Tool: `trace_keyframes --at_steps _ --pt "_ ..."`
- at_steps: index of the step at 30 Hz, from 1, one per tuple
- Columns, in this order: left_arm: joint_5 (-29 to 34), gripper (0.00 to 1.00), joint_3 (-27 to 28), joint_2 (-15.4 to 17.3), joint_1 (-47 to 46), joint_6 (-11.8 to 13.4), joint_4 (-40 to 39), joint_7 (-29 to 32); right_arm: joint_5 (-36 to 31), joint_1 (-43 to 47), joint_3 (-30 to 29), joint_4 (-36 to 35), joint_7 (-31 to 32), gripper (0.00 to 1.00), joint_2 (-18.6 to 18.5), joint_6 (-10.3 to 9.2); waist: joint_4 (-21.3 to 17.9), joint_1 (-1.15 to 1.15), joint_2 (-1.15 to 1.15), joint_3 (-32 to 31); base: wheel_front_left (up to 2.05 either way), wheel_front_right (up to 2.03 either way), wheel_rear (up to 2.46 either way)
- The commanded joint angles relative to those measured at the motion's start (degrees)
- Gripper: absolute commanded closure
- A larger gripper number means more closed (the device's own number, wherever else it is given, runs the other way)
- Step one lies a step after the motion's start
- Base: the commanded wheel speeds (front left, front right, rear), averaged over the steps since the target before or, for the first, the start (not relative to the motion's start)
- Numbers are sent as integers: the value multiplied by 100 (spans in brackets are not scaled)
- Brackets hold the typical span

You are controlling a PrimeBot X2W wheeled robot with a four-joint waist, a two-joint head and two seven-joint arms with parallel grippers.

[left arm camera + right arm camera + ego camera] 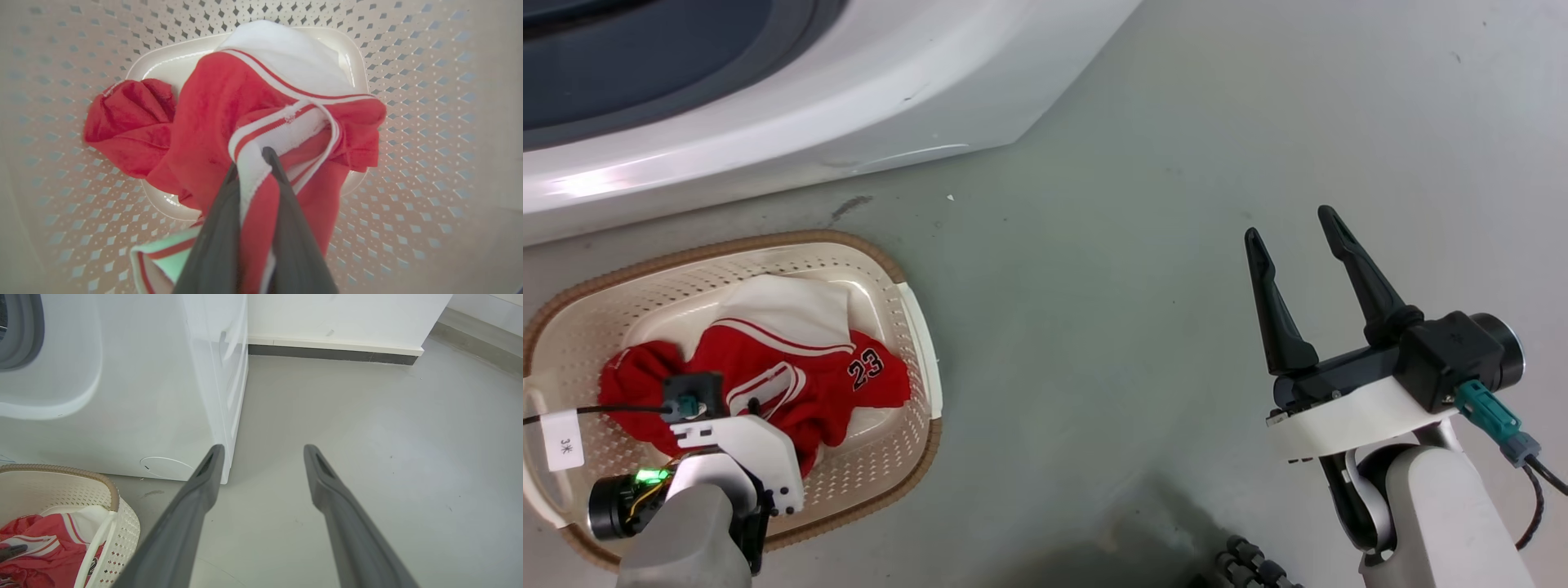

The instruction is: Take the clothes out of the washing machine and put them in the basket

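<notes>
1. Left gripper (251, 163), bottom centre of the left wrist view: fingers nearly closed, pinching the striped trim (282, 126) of a red garment. The fabric runs down between the two fingers.
2. Step in hand, by my read: letting go inside the basket. Open the fingers wide before any lift. The trim looks draped over one fingertip and would likely ride up with it.
3. Loose striped fold (163, 253), lower left of the same view, just beside the fingers. Back out straight along the finger line with no sideways sweep, so it doesn't catch.
4. Clothes (792, 367), lower left of the head view: a red pile with the number 23 (867, 368) facing up and white fabric (784, 306) at its upper edge. Most of it lies on the basket bottom.
5. Basket (792, 241), lower left of the head view: the pile sits roughly central and no cloth hangs over the brown rim. Releasing here is fine, with no need to shift first.
6. Right gripper (1290, 225), right side of the head view: fingers spread well apart and holding nothing, over bare floor (1176, 204), well apart from the basket. It is best kept clear.
7. Washing machine (809, 122), upper left of the head view, beyond the basket. The drum interior isn't visible, so I cannot tell if more clothes remain. Check after the release.
</notes>
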Motion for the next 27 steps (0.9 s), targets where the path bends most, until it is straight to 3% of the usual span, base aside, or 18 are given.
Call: trace_keyframes --at_steps 1,6,7,8,9,10,27 --pt "-33 100 30 31 -102 -14 111 -58 40 -78 26 -38 -33 0 7 -6 -71 -1 0 84 0 0 0" --pt "-65 100 23 19 -153 -39 303 -109 47 -51 30 -43 -61 0 7 -6 -78 -1 0 98 0 0 0" --pt "-79 69 22 -1 -157 -44 326 -122 47 -39 32 -20 -61 0 7 -6 -70 -1 0 69 0 0 0" --pt "-100 52 26 -37 -153 -53 349 -128 43 -27 33 6 -54 0 7 -6 -59 -1 0 26 0 0 0" --pt "-140 52 50 -76 -139 -82 366 -131 49 -19 43 23 -42 0 8 -6 -47 -1 0 -22 0 0 0" --pt "-189 0 76 -121 -107 -149 383 -124 67 -16 60 52 -29 0 7 -6 -37 -1 0 -83 0 0 0" --pt "-400 0 12 -609 1093 -335 516 -110 -32 516 80 345 263 0 6 -6 167 -1 0 -2262 0 0 0"
